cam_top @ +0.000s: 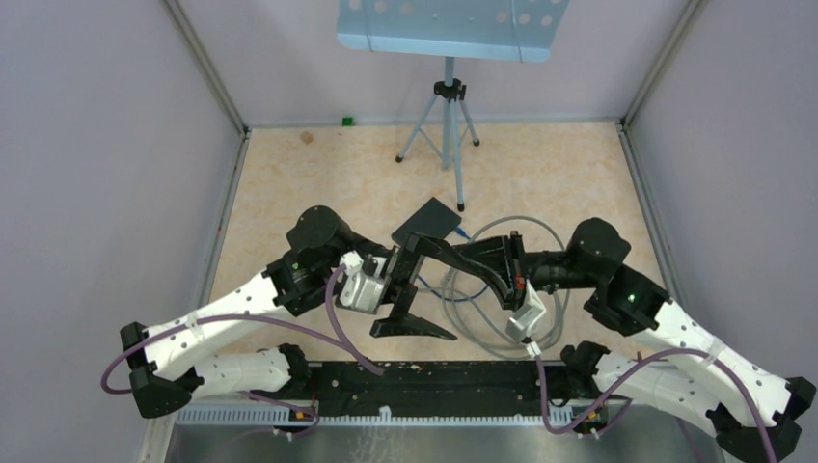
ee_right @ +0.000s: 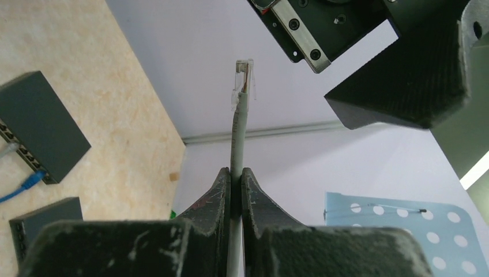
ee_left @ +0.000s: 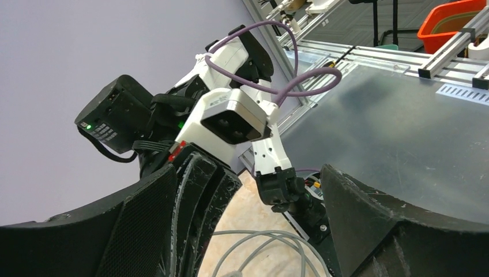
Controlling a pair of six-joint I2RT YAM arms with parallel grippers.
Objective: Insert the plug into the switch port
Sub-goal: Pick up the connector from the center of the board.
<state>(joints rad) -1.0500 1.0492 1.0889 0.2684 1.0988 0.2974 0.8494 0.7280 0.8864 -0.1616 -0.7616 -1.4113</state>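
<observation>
My right gripper [ee_right: 236, 171] is shut on a grey network cable [ee_right: 237, 138]. The cable's clear plug [ee_right: 243, 76] sticks out well beyond the fingertips and points level toward the left arm. The dark grey switch [ee_right: 40, 124] lies on the floor at the left of the right wrist view, with its port row facing down-left. It also shows in the top view [cam_top: 431, 220]. My left gripper [cam_top: 420, 289] is open and empty. One of its fingers [ee_left: 144, 231] passes above the right gripper's fingers [ee_left: 202, 190] without touching the cable.
A blue cable [ee_right: 23, 186] is plugged into the switch. Grey cable loops [cam_top: 502, 304] lie on the floor between the arms. A tripod [cam_top: 446, 125] carrying a blue perforated plate [cam_top: 449, 24] stands at the back. A second dark box [ee_right: 43, 222] lies near the switch.
</observation>
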